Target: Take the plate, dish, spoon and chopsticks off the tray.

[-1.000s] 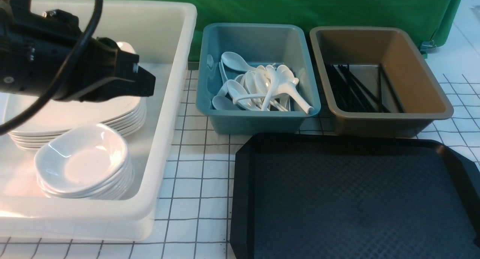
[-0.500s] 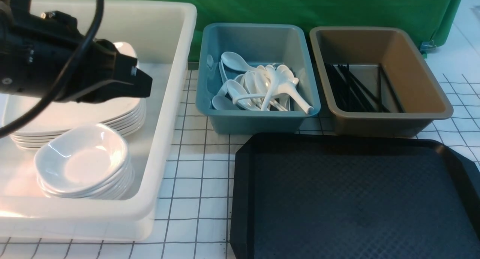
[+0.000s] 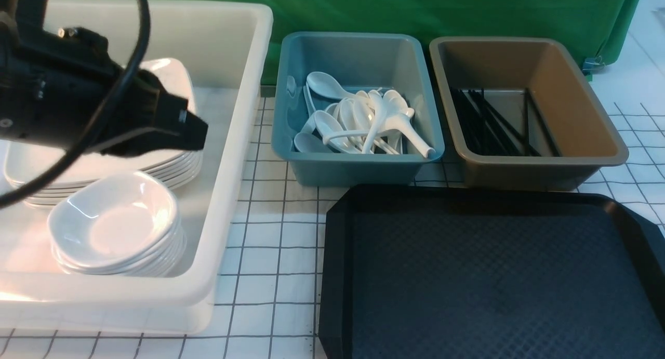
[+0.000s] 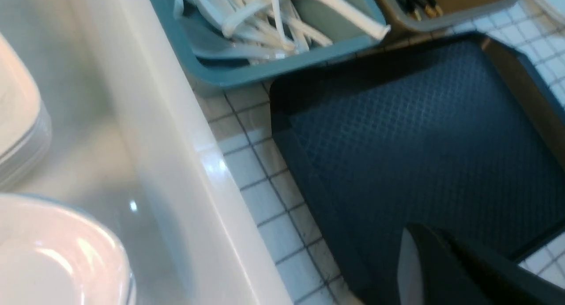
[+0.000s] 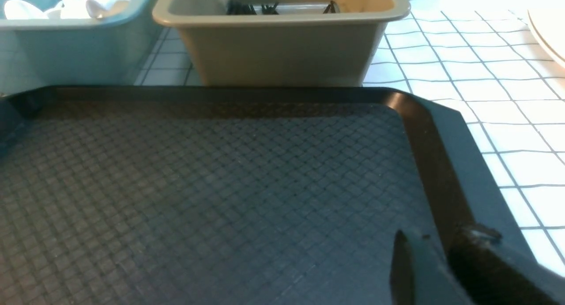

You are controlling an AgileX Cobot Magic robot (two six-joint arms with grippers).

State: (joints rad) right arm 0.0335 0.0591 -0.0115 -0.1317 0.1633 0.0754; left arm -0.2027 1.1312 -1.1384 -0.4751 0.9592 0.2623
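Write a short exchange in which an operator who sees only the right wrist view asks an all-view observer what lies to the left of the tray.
Operator: In my view the tray looks bare, with two tubs behind it. What stands to its left?
Observer: A big white tub, on the robot's left side, apart from the tray.
Operator: What is in it?
Observer: A stack of plates towards the back, with a stack of dishes in front of it, nearer the robot.
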